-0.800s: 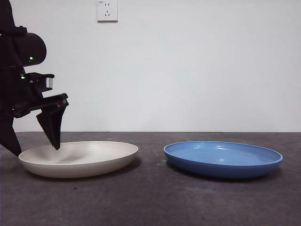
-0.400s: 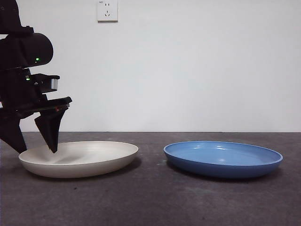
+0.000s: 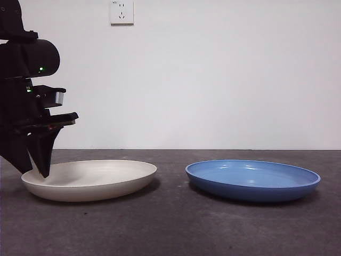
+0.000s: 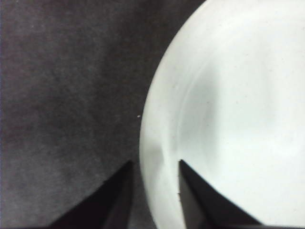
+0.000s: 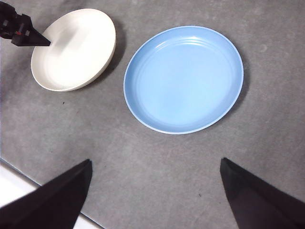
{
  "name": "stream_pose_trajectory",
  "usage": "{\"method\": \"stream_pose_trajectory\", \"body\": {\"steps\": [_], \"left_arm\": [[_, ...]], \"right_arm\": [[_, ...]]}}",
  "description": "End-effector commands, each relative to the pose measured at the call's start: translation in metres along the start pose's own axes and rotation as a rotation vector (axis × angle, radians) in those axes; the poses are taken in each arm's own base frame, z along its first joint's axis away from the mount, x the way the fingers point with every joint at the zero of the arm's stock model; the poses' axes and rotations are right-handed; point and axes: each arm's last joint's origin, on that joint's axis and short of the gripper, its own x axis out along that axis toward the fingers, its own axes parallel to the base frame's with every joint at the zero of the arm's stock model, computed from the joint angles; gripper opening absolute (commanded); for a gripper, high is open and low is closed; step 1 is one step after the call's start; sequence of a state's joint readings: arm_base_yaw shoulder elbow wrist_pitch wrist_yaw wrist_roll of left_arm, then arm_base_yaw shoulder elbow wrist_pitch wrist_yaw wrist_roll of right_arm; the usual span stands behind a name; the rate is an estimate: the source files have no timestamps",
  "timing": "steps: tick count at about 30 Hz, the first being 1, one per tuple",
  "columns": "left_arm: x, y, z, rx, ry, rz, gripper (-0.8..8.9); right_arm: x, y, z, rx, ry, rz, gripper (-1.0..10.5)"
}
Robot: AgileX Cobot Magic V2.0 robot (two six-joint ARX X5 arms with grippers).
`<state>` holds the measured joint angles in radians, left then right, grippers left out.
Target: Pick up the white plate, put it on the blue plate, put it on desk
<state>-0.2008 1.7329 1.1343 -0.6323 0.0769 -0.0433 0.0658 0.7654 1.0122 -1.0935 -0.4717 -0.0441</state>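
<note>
The white plate point(image 3: 101, 178) lies on the desk point(image 3: 176, 224) at the left, with the blue plate point(image 3: 253, 178) flat on the desk to its right, a gap between them. My left gripper point(image 3: 34, 170) reaches down at the white plate's left rim. In the left wrist view the left gripper point(image 4: 155, 163) is open. Its jaws straddle the rim of the white plate point(image 4: 238, 119), one over the plate and one over the desk. High above the desk, my right gripper point(image 5: 155, 162) is wide open and holds nothing. It looks down on the blue plate point(image 5: 183, 78) and the white plate point(image 5: 71, 47).
A white wall with a socket point(image 3: 121, 12) stands behind the desk. The desk's near edge point(image 5: 19, 181) shows in the right wrist view. The left arm's dark body fills the left side of the front view.
The left gripper has shifted left and dropped a little. Its jaw tip has gone from over the plate's inside to the plate's left rim. Neither plate has moved.
</note>
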Motion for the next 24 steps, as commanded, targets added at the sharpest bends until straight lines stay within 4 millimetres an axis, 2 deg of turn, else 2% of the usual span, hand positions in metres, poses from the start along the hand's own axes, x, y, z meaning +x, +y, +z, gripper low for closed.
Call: {"method": "stream_pose_trajectory", "body": {"steps": [1, 12, 16, 20, 24], "left_arm": [[0.003, -0.001, 0.005, -0.012, 0.002, 0.002, 0.24], [0.003, 0.001, 0.005, -0.032, -0.004, 0.003, 0.14], [-0.004, 0.004, 0.007, -0.072, -0.024, 0.004, 0.14], [-0.024, 0.003, 0.011, -0.083, -0.090, -0.013, 0.14], [-0.057, -0.003, 0.016, -0.074, -0.185, -0.116, 0.14]], "right_arm": [[-0.003, 0.002, 0.004, -0.003, -0.019, 0.004, 4.3], [-0.003, 0.002, 0.004, -0.002, -0.020, 0.004, 4.3], [-0.003, 0.002, 0.004, -0.003, -0.019, 0.004, 4.3], [-0.003, 0.002, 0.004, -0.003, -0.019, 0.004, 4.3], [-0.003, 0.002, 0.004, -0.002, -0.020, 0.004, 4.3]]}}
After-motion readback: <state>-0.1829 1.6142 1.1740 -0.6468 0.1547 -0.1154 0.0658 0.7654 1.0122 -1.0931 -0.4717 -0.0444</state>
